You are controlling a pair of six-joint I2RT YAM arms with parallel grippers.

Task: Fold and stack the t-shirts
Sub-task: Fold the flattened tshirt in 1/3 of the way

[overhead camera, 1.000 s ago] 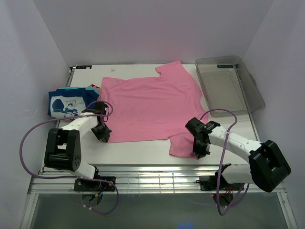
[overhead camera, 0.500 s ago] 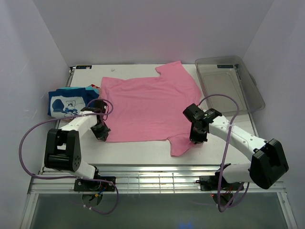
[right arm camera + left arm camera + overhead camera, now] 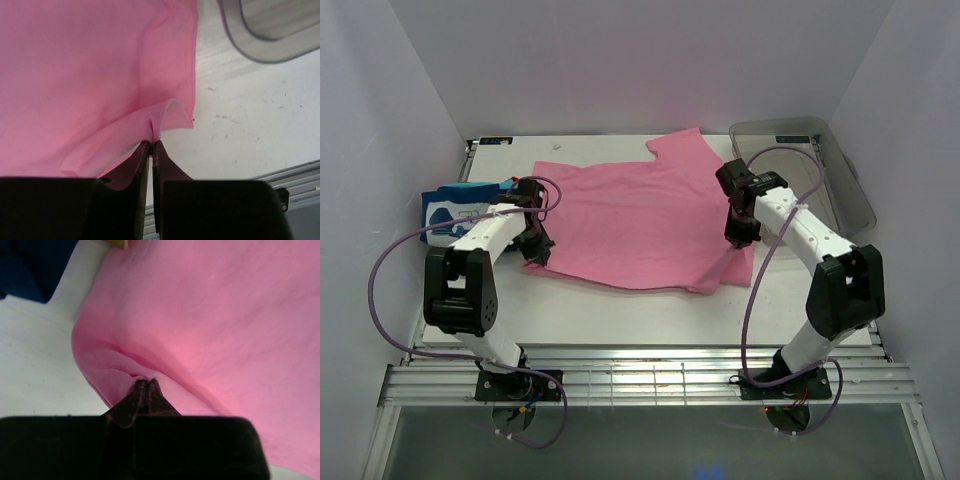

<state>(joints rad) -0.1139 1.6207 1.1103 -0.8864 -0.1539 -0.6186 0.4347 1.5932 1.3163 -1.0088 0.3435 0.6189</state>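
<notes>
Pink t-shirt (image 3: 640,215) lay spread on table (image 3: 620,320), between folded t-shirts (image 3: 455,212) (blue print topmost) at left and clear bin (image 3: 800,180) at right. Left gripper (image 3: 144,386) was clamped on its left edge; right gripper (image 3: 151,144) was clamped on its right edge, near the bin

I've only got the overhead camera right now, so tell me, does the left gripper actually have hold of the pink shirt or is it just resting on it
Observer: It has hold. On its wrist camera the left gripper is shut, with a fold of the pink shirt pinched between its tips.
Operator: And the right one?
Observer: The right gripper is shut too, pinching a small pucker at the shirt's hemmed edge.
Operator: How close is the bin to that grip?
Observer: The clear bin shows only its rounded corner, apart from the shirt, with bare table between them.
</notes>
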